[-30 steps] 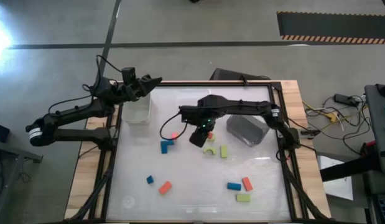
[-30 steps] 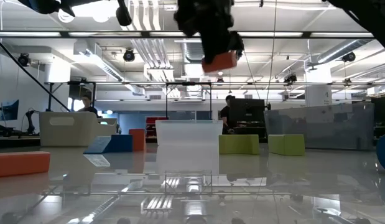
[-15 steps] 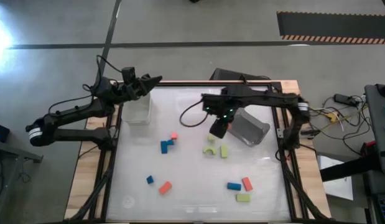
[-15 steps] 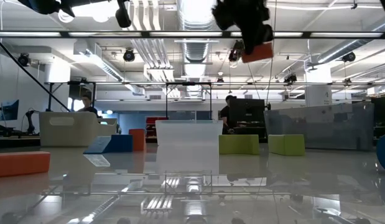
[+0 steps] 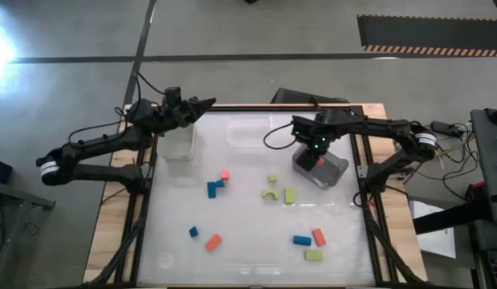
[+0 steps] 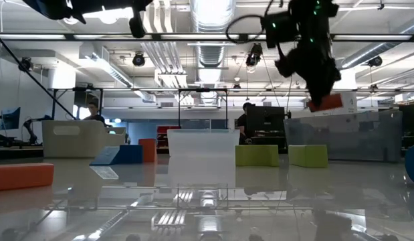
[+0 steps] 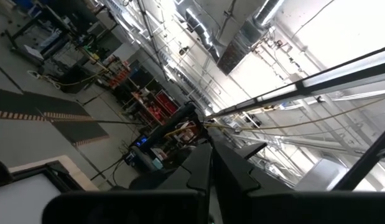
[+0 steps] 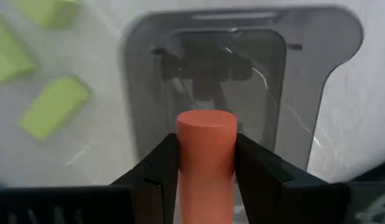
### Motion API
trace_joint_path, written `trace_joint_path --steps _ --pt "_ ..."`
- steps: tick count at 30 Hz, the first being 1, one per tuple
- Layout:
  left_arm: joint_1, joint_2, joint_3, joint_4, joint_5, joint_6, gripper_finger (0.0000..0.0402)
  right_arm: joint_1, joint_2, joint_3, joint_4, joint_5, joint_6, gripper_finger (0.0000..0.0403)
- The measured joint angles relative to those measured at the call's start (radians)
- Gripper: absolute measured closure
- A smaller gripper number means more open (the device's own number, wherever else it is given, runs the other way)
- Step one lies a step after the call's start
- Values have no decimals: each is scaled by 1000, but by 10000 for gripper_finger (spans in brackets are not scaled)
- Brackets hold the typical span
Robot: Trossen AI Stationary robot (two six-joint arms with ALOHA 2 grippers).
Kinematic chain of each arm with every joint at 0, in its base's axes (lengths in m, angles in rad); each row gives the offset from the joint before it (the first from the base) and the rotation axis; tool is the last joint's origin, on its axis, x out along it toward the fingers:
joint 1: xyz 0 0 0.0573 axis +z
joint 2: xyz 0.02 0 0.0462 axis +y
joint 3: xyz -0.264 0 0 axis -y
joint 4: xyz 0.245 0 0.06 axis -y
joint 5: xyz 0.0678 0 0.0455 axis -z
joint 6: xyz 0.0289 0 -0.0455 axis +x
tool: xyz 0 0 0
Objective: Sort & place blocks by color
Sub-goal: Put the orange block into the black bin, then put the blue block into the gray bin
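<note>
Red-orange block [image 8: 205, 144]: carried from above table centre to over grey bin [image 5: 320, 168] since a second ago. Right gripper [image 8: 205, 163]: fingers clamped on block's sides, held aloft. Left gripper [image 5: 201, 105]: parked above clear bin [image 5: 177, 143], finger gap not discernible.

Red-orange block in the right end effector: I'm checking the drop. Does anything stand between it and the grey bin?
Nothing visible does. The right end effector holds the red-orange block directly above the grey bin, whose inside shows only reflections.

Bright ceiling lights [image 6: 213, 13] glare off the glossy table [image 6: 207, 201].
</note>
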Motion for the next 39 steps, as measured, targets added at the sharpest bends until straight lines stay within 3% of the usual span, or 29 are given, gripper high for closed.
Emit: trace_joint_path --steps 7,14,22,31,39 --pt "0 31 5 2 0 -1 402 -51 -24 -202 191 0 -47 288" --pt "0 36 2 2 -5 -2 402 -52 7 -289 294 2 -69 288" --pt "0 35 3 2 -8 -2 402 -52 21 -301 315 3 -80 285" --pt "0 38 2 -5 -8 -2 402 -52 21 -284 313 4 -61 181" --pt "-3 36 17 -65 -8 -59 402 -51 14 -150 140 3 -62 182"
